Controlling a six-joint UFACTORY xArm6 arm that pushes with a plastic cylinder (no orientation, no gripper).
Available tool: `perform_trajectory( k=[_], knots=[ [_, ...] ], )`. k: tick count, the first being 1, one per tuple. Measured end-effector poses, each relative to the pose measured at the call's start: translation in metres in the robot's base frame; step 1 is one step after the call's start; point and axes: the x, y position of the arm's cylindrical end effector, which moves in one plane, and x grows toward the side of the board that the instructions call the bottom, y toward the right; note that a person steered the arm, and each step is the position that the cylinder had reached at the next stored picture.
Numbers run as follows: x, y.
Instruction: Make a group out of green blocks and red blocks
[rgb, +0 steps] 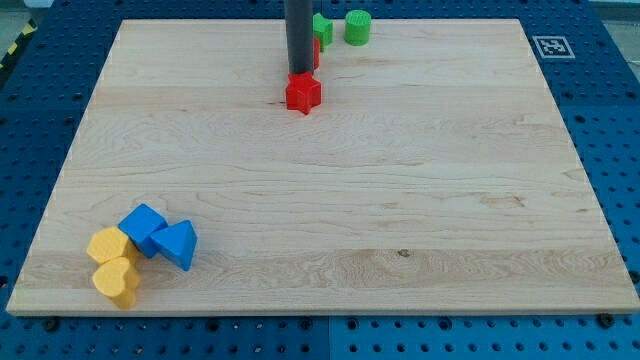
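My tip sits at the view's top centre, just above a red star-shaped block and touching or nearly touching it. Behind the rod a second red block is mostly hidden; its shape cannot be made out. A green block peeks out to the right of the rod, partly hidden. A green cylinder stands a little further right, near the board's top edge.
At the view's bottom left lie a blue cube, a blue triangular block and two yellow blocks, packed together. A fiducial marker is at the board's top right corner. The wooden board lies on a blue pegboard.
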Motion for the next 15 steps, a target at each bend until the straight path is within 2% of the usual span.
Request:
perform_trajectory(
  k=[1,2,3,4,6,7,10,15],
  knots=[
    [-0.006,0.0],
    [0.023,-0.035],
    [0.072,-0.057],
    [0.077,-0.035],
    [0.059,0.026],
    [0.045,0.034],
    [0.055,-0.027],
    [0.019,0.04]
  ],
)
